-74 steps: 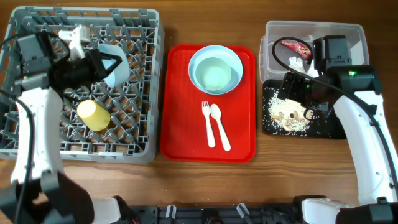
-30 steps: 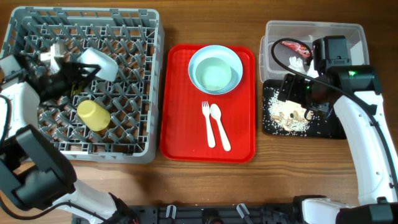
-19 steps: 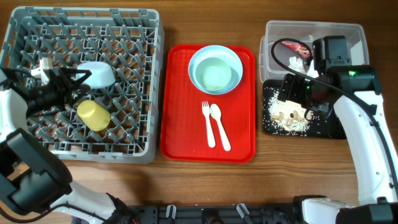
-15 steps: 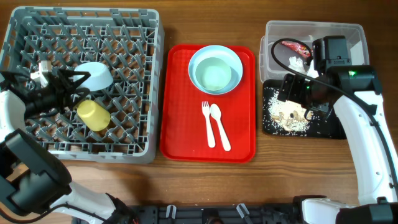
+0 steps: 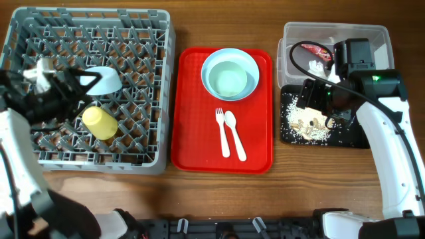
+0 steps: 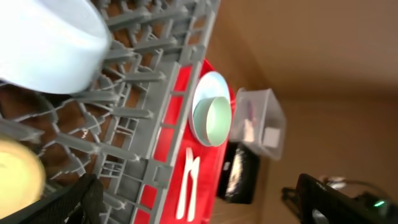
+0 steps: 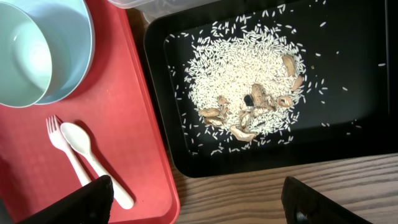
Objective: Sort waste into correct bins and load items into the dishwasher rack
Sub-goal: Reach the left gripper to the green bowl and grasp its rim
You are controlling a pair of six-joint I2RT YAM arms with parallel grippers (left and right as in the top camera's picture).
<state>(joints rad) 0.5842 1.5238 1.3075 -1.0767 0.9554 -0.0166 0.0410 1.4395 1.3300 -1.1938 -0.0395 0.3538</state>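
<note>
Bowl [image 5: 106,80] lies in the rack [image 5: 133,40], left end effector [image 5: 86,86] spread wide just beside it.

No readable text or number is showing in any view. Print on the red snack wrapper [image 5: 313,50] is appearing too small.

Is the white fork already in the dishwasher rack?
No, the fork lies beside the spoon on the red tray, outside the grey rack.
</note>
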